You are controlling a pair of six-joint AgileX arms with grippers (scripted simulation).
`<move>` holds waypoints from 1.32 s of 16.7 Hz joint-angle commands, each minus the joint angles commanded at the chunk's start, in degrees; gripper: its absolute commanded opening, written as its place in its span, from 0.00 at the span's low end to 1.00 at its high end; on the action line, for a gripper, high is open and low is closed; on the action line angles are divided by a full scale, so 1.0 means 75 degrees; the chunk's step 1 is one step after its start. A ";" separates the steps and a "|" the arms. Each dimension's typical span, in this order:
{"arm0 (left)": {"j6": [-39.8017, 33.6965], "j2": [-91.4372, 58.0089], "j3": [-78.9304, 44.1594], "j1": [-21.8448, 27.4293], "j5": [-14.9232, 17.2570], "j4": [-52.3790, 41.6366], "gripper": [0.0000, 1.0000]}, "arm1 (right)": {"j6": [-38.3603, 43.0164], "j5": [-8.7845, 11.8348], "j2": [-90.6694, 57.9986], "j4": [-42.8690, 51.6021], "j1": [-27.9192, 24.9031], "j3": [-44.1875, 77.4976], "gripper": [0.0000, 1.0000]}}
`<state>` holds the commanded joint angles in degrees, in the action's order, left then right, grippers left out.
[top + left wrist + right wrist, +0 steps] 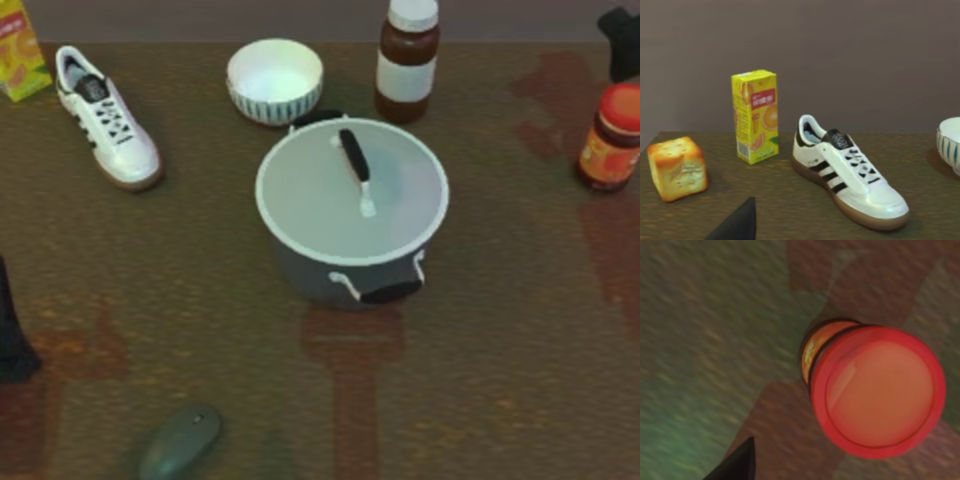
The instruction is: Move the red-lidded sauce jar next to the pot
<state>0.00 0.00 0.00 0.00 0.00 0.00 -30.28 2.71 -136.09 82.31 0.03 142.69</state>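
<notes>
- The red-lidded sauce jar [611, 137] was seen upright at the far right edge of the table in the top view, well apart from the pot [351, 208], which stood near the centre with its lid on.
- The right gripper [622, 40] was only glimpsed as a dark shape at the top right corner, just behind the jar; how far its fingers were spread could not be told, and nothing was seen held by it.
- In the right wrist view the jar's lid [879, 390] was looked down on from close above, which suggests the arm had been placed over the jar to prepare a grasp.
- The left gripper [12, 340] was parked at the left edge, a dark fingertip of it visible.
- Bare table was left to the pot's right, probably the easiest spot for the jar, since a white bowl [274, 80] and a white-lidded jar [407, 60] crowded the pot's far side.
</notes>
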 joint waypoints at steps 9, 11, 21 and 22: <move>0.0000 0.0000 0.0000 0.0000 0.0000 0.0000 1.00 | -0.0601 -0.0009 -0.2345 0.1318 0.0016 0.2419 1.00; 0.0000 0.0000 0.0000 0.0000 0.0000 0.0000 1.00 | -0.0601 -0.0009 -0.2345 0.1318 0.0016 0.2419 1.00; 0.0000 0.0000 0.0000 0.0000 0.0000 0.0000 1.00 | -0.0559 -0.0006 -0.1836 -0.0219 -0.0030 0.0321 1.00; 0.0000 0.0000 0.0000 0.0000 0.0000 0.0000 1.00 | -0.0557 -0.0005 -0.1766 -0.0459 -0.0031 0.0007 1.00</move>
<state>0.00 0.00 0.00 0.00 0.00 0.00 -34.45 2.67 -149.33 78.87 -0.20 142.74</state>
